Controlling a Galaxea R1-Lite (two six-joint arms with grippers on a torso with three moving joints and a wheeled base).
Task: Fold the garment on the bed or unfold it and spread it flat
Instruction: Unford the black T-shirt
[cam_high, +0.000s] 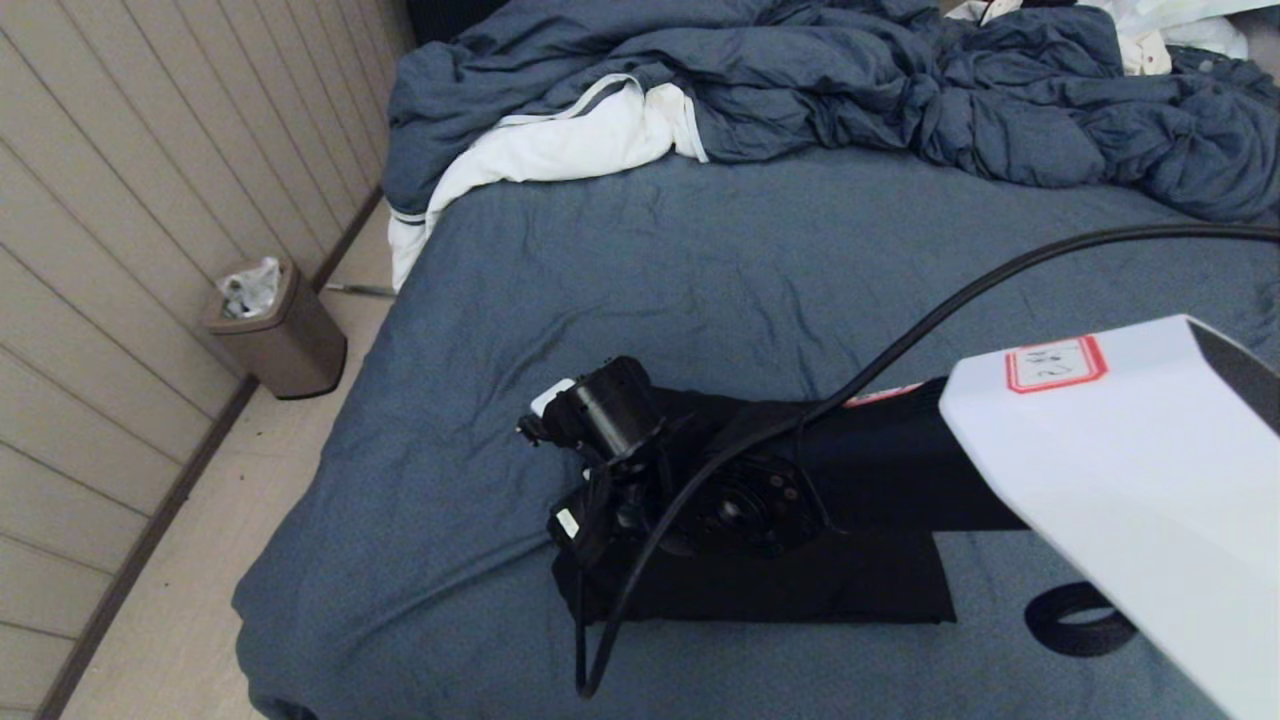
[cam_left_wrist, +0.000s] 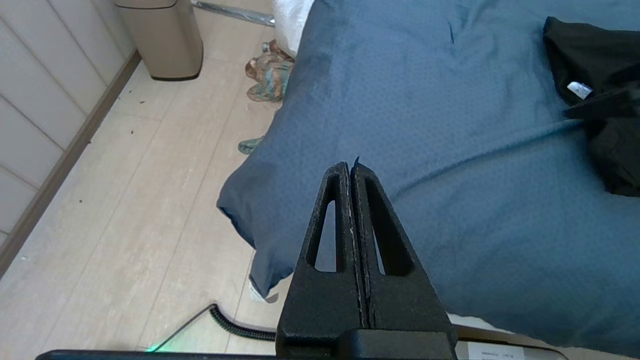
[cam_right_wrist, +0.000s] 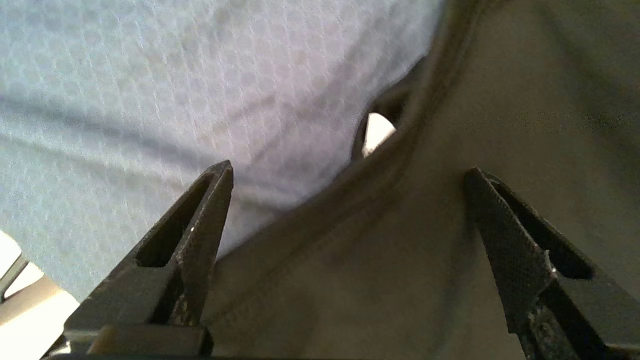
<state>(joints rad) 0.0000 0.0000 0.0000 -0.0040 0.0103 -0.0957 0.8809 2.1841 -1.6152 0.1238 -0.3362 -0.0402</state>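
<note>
Your right gripper sits spread wide right over the garment — head view shows those fingers. Left gripper is pinched closed, empty, parked off the bed corner — only its own cam shows it.

R hand wide open; L hand closed.

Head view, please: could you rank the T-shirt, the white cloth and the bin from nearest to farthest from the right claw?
1. T-shirt: directly under the right claw, which is open, near the bed's front edge.
2. Bin: on the floor, off the bed's left side.
3. White cloth: at the bed's far end, under the duvet's edge.
</note>
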